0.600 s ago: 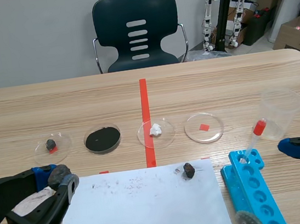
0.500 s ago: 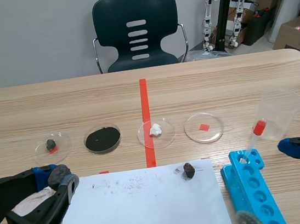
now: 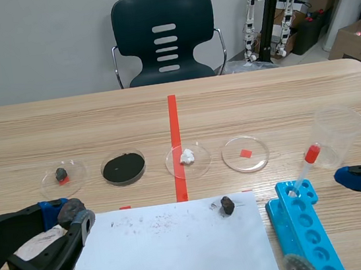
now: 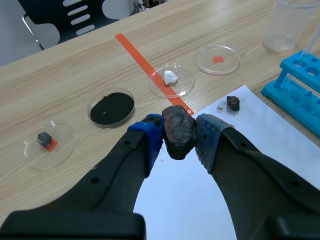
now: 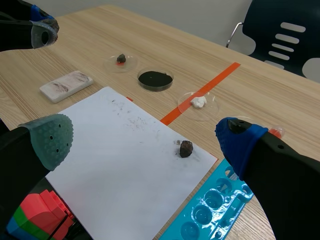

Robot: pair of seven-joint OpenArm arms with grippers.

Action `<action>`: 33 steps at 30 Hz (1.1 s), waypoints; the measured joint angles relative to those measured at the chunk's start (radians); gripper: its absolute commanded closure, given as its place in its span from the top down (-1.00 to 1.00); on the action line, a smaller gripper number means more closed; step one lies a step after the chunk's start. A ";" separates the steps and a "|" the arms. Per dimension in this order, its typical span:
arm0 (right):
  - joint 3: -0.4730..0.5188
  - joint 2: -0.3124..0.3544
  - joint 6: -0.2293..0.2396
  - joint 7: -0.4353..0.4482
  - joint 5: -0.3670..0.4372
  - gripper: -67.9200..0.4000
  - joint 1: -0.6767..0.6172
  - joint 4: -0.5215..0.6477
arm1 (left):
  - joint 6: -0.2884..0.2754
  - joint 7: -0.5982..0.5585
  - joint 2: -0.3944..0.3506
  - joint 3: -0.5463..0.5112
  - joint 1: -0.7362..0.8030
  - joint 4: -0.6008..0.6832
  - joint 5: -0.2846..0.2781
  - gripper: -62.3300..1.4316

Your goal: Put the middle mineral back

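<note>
Wooden table [image 3: 66, 123], white sheet [image 3: 176, 255], chair [image 3: 164, 37] behind. Left gripper [image 4: 179, 136] raised, clamped on dark rock [image 4: 178, 127]; right gripper [image 5: 145, 140] raised, spread wide.

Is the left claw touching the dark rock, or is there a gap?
Touching. The left wrist view shows the dark rock pressed between both pads of the left claw.

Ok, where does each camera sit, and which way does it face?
Scene view: between the arms, facing the chair across the table; left gripper raised.
Left wrist view: on its arm, looking down past that gripper, shut on a dark mineral.
Right wrist view: on its arm, looking over the paper past the open right gripper.
All three share the small rock.
</note>
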 measured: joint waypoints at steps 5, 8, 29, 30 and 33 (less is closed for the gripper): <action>0.000 0.000 0.000 0.000 0.000 0.74 0.000 0.000 | 0.000 0.000 0.000 0.000 0.000 0.000 0.000 -0.60; 0.000 0.000 0.000 0.000 0.000 0.74 0.000 0.000 | 0.000 0.000 0.000 0.000 -0.002 0.000 0.000 -0.60; 0.000 0.000 0.000 0.000 0.000 0.74 0.000 0.000 | 0.000 0.174 0.000 0.142 -0.144 0.002 -0.001 -0.59; 0.000 0.000 0.000 0.000 0.000 0.74 0.000 0.000 | 0.000 0.193 0.000 0.162 -0.160 0.002 -0.001 -0.59; 0.000 0.000 0.000 0.000 0.000 0.74 0.000 0.000 | 0.000 0.232 0.000 0.213 -0.211 -0.002 -0.002 -0.59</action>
